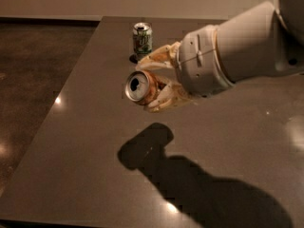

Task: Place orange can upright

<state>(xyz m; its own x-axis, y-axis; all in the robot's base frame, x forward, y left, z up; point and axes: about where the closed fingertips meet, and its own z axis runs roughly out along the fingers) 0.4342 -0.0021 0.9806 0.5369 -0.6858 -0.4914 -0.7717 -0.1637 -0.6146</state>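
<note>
My gripper [153, 83] is shut on the orange can [141, 87] and holds it in the air above the dark table [85, 141]. The can lies on its side, its silver top with the opening facing the camera and to the left. One cream finger runs over the can and one under it. The can's shadow falls on the table below it, so it hangs well above the surface. My white arm reaches in from the upper right.
A green-and-white can [142, 40] stands upright near the table's far edge, just behind my gripper. The table's left edge runs diagonally from the far middle to the near left, with a dark floor [33, 65] beyond it.
</note>
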